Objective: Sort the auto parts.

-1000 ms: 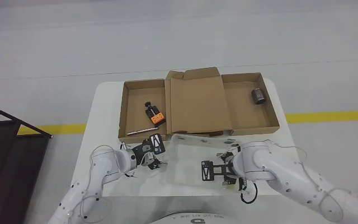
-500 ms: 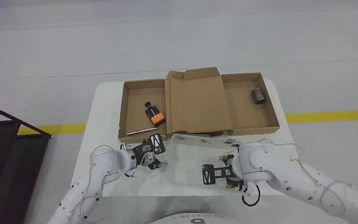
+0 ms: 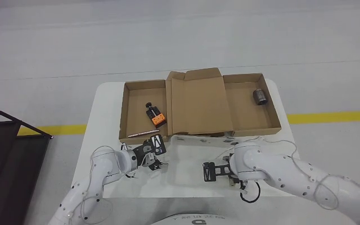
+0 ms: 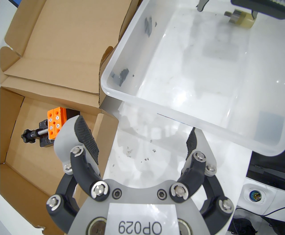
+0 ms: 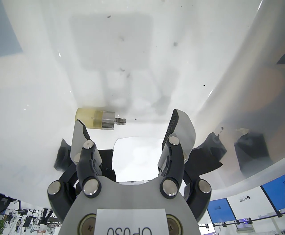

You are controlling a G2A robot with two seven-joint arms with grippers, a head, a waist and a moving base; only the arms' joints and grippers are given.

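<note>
A clear plastic bin [image 4: 178, 118] stands on the white table in front of the cardboard box [image 3: 199, 107]. A yellowish cylinder with a steel threaded stud [image 5: 98, 120] lies on the bin floor [image 4: 239, 16]. My right gripper [image 5: 127, 126] is open inside the bin, with the cylinder just off one fingertip and not between the fingers. My left gripper [image 4: 138, 140] is open and holds nothing, low over the table between the bin's near wall and the box corner [image 3: 157, 164].
The box's left compartment holds an orange and black part [image 3: 156, 117] and a thin rod [image 3: 142, 133]. Its right compartment holds a dark cylinder [image 3: 259, 96]. A flat flap covers the middle. The table edge runs close behind both arms.
The right arm's forearm has shifted slightly to the left while its gripper stays in the bin. The left arm has not moved.
</note>
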